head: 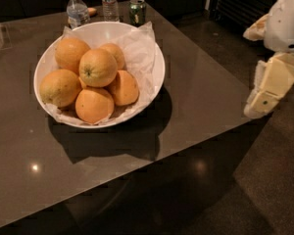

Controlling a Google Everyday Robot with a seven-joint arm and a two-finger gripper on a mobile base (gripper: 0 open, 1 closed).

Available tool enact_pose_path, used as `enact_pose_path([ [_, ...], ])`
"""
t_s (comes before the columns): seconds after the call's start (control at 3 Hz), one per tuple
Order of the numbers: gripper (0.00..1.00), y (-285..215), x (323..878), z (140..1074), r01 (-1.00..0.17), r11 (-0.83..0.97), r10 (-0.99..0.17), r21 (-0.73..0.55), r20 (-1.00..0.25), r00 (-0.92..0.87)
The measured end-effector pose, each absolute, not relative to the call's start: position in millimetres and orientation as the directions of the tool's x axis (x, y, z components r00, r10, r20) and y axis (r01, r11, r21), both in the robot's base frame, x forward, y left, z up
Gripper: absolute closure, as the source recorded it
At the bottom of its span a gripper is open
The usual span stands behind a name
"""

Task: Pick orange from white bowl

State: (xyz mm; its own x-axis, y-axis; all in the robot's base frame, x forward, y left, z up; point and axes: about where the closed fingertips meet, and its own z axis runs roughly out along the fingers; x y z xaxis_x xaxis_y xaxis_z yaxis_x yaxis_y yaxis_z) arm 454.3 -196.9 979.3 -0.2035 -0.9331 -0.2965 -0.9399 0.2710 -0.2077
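The white bowl [154,77], lined with crumpled white paper, sits on the dark table at the left of centre. It holds several orange fruits in a pile. The orange [99,66] lies on top of the pile, large, yellow-orange, with a dark stem dimple on its left side. Smaller, deeper-orange fruits lie around and under it. My gripper [270,88], cream-coloured, hangs at the right edge of the view, off the table's right edge, well away from the bowl and holding nothing.
Two clear water bottles [77,9] [109,1] and a green can [136,11] stand behind the bowl at the table's far edge. A clear container [0,35] sits at the left edge. The table's front and right edges drop to a dark floor [264,190].
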Motion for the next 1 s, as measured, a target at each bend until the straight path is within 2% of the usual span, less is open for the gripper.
enact_pose_path([
  [0.67,0.00,-88.4,527.3,984.4,-0.995,0.093,-0.830,-0.045,-0.555,-0.052],
  [1.0,0.00,-82.3,536.4,990.4,-0.994,0.093,-0.816,-0.064,-0.576,-0.039],
])
